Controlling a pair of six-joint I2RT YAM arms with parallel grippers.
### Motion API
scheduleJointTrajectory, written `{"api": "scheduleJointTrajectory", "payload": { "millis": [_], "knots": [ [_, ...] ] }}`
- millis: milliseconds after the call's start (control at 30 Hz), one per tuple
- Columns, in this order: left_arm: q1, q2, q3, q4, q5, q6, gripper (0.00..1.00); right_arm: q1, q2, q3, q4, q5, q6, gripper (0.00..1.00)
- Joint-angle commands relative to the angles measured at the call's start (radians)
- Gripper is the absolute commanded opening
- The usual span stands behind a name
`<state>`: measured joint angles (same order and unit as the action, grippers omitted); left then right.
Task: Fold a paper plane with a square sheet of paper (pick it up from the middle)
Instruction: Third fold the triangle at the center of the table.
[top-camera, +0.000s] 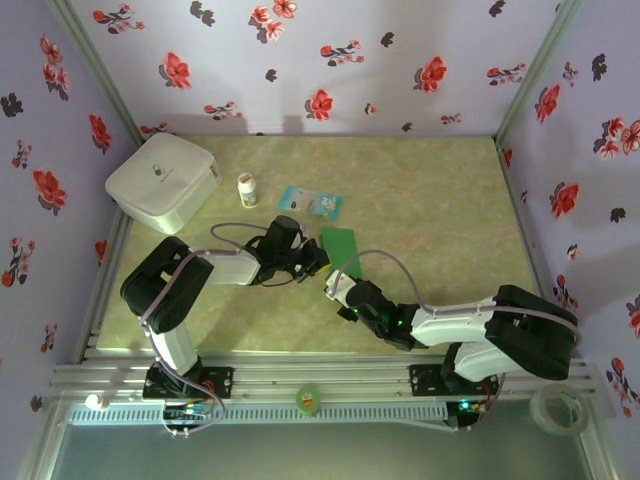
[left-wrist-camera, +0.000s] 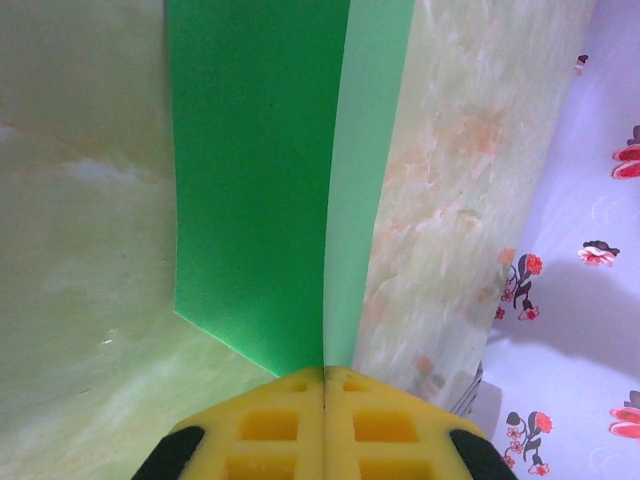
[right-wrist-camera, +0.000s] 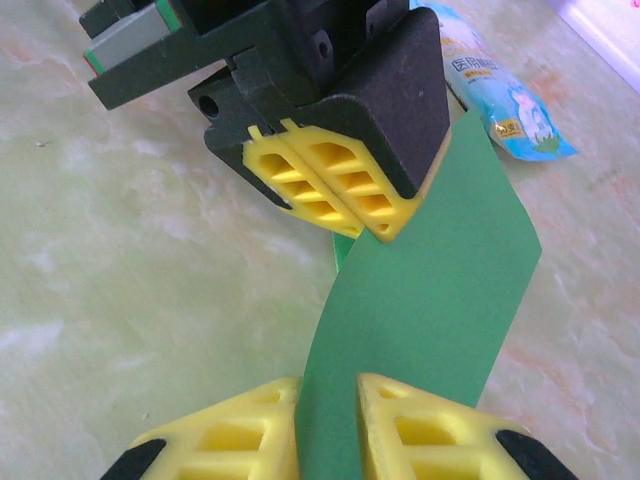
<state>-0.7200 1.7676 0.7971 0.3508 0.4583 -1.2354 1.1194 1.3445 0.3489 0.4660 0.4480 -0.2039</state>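
The square sheet of paper (top-camera: 341, 243) is bright green and held off the table near its middle. It bends in a curve between the two grippers (right-wrist-camera: 430, 300). My left gripper (left-wrist-camera: 325, 372) is shut on one edge of it, yellow fingers pressed together, with the sheet (left-wrist-camera: 260, 180) rising away from the tips. In the right wrist view that left gripper (right-wrist-camera: 362, 226) pinches the sheet's far part. My right gripper (right-wrist-camera: 328, 386) straddles the near edge, fingers a narrow gap apart with the paper passing between them. From above, the left gripper (top-camera: 320, 262) and the right gripper (top-camera: 334, 286) meet at the sheet.
A blue-and-white packet (top-camera: 311, 203) lies just behind the sheet, also in the right wrist view (right-wrist-camera: 500, 100). A small white bottle (top-camera: 247, 189) and a white box (top-camera: 162, 182) stand at the back left. A green tape roll (top-camera: 308, 400) sits on the front rail.
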Motion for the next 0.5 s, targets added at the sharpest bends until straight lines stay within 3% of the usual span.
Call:
{"api": "scheduleJointTrajectory", "payload": {
  "millis": [0,267,333,467],
  "knots": [
    [0.001,-0.019,-0.006,0.025,0.018,0.004,0.0,0.007,-0.021,0.01,-0.013,-0.002,0.038,0.16],
    [0.001,-0.024,-0.014,0.025,0.013,0.005,0.02,0.007,-0.021,0.014,-0.027,-0.021,0.067,0.05],
    [0.004,-0.04,-0.019,0.015,0.0,0.011,0.11,0.005,-0.022,0.014,-0.032,-0.03,0.08,0.0],
    [0.024,-0.099,-0.005,-0.094,-0.019,0.068,0.27,-0.006,-0.033,0.02,-0.063,-0.106,0.123,0.0]
  ]
}}
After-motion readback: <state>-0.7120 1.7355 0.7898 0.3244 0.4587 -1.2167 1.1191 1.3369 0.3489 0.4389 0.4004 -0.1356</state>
